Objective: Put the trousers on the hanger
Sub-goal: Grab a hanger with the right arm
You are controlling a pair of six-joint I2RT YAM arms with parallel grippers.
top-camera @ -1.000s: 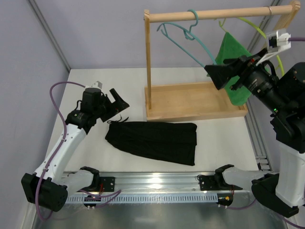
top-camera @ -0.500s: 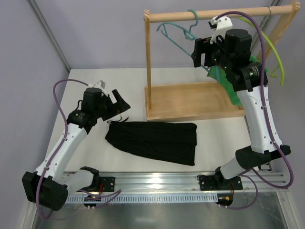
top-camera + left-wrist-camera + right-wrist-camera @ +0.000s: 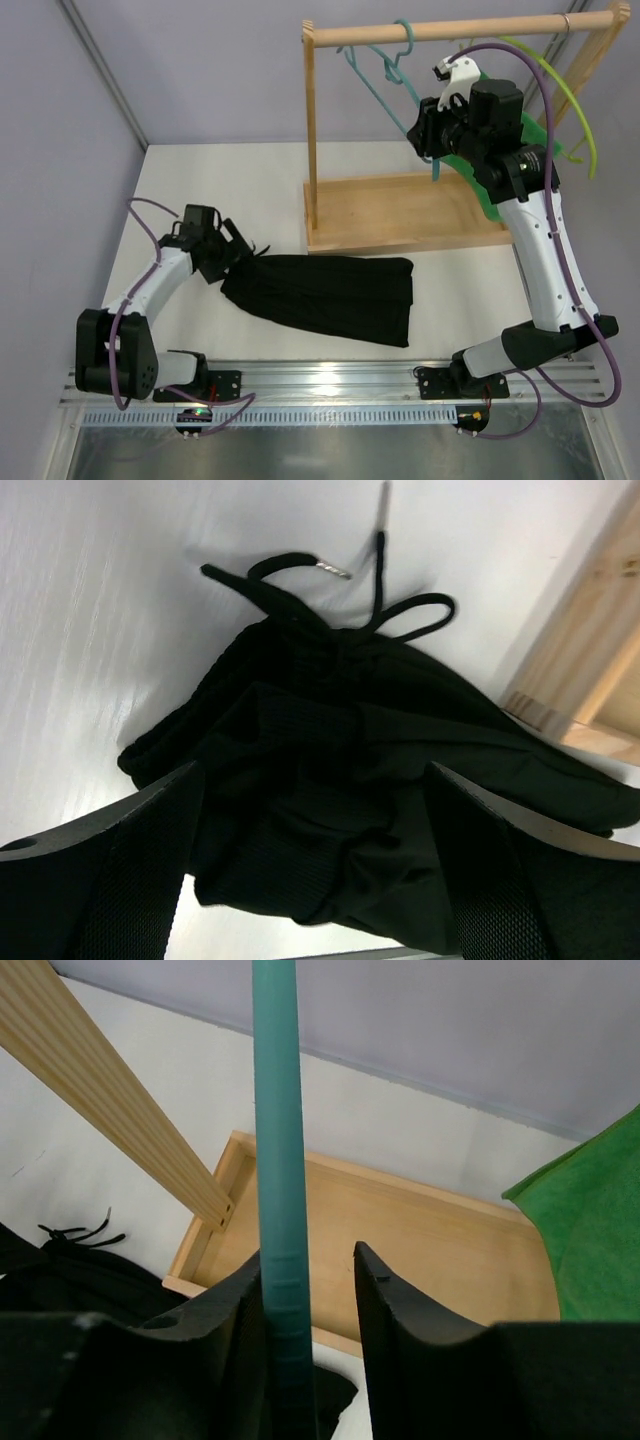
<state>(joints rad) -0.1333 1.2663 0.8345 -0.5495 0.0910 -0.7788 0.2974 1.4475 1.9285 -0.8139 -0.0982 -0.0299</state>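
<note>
White table (image 3: 200,180) is shared by a wooden rack (image 3: 400,215) and the black trousers (image 3: 325,297), laid flat beside it. Their waistband is flanked by the left hand (image 3: 315,780), spread wide (nothing gripped). The teal hanger (image 3: 278,1140), hung on the rack, is bracketed by the half-closed right hand (image 3: 310,1260), one finger touching.

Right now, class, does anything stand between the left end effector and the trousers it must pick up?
Nothing visible does. The left end effector is open and its fingers straddle the waistband end of the trousers on the table; only the trousers' own drawstring lies beyond.
</note>
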